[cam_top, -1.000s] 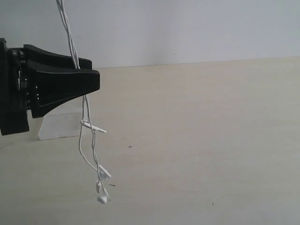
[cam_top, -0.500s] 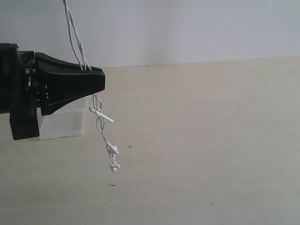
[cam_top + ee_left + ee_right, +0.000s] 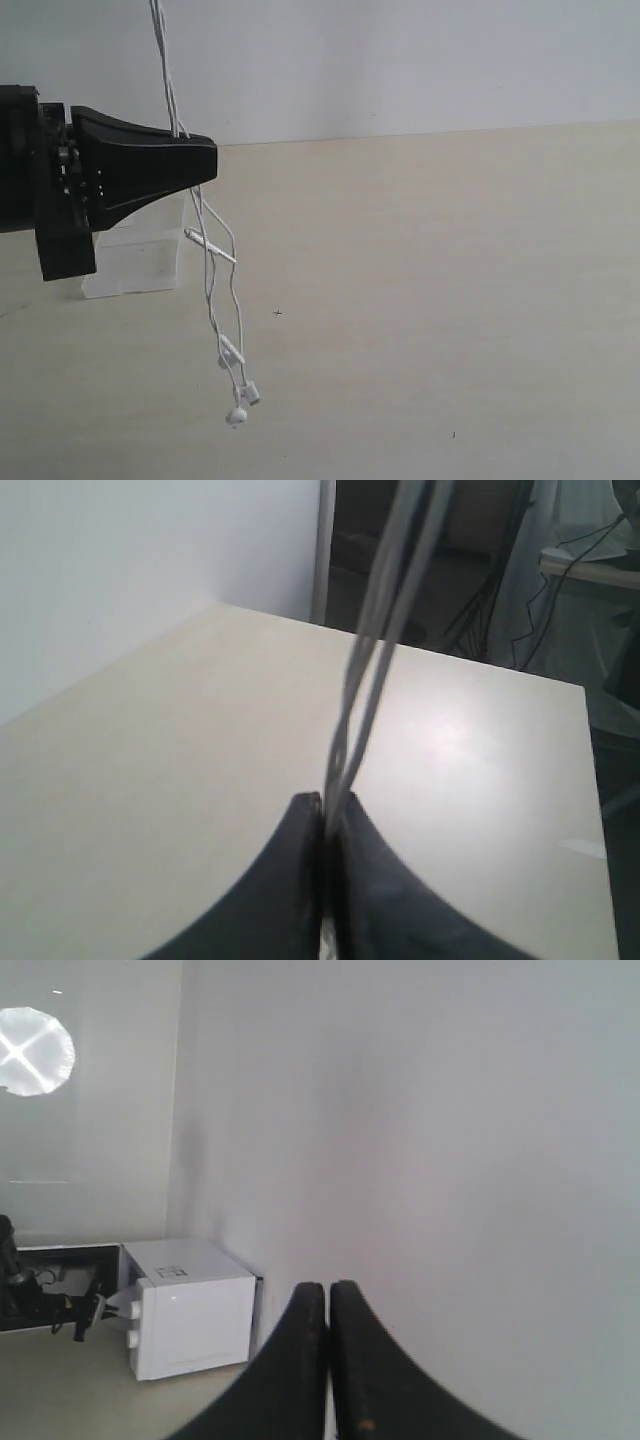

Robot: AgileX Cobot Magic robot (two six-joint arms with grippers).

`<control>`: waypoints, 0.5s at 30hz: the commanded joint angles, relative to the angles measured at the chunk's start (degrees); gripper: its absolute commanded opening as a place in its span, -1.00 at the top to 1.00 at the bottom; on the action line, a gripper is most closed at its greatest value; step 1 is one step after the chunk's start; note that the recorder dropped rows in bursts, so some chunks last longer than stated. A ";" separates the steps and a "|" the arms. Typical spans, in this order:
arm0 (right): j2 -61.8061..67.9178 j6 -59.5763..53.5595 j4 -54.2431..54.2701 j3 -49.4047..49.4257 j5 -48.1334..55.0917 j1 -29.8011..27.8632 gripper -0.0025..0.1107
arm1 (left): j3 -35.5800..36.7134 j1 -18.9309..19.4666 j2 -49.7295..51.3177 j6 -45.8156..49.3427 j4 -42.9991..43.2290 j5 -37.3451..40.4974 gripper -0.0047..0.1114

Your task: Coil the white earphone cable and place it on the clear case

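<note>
While cable hangs uncoiled, earbuds low near surface, left end effector pinches strands. Right end effector closed, contents unclear. Case behind. Coiling and placing not yet done.

I take this for a robotics test room or lab. Exterior view: a pale beige wood-grain tabletop stands against a plain white wall. Left wrist view: past the table's far edge, loose dark cables hang in a dim area beside a grey metal upright. Right wrist view: a white box-shaped appliance and a cluster of black equipment sit beside another blank wall.
</note>
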 commanded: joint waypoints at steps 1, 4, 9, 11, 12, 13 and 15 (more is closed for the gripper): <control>-2.11 9.45 -12.22 -0.37 -0.99 -0.10 0.96 | -0.10 -0.18 -0.03 0.06 1.07 -2.40 0.88; -3.21 15.55 -20.87 -0.37 0.53 -0.10 0.96 | -0.10 -0.18 -0.73 -0.41 1.68 -4.00 0.88; -4.83 26.05 -35.39 -0.37 9.87 -0.10 0.96 | -0.10 -0.18 -4.05 -1.15 2.28 -8.24 0.88; -5.23 29.70 -40.82 -0.37 14.33 -0.10 0.96 | -0.10 -0.18 -5.45 -3.24 2.58 -11.18 0.88; -5.47 30.97 -42.98 -0.37 16.68 -0.10 0.96 | -0.10 -0.18 -6.11 -3.66 2.87 -12.00 0.88; -5.59 31.62 -44.42 -0.37 18.94 -0.10 0.96 | -0.10 -0.18 -6.64 -3.78 3.39 -12.30 0.88; -5.60 31.62 -46.37 -0.37 22.99 -0.10 0.96 | -0.10 -0.18 -7.78 -4.47 4.72 -12.42 0.88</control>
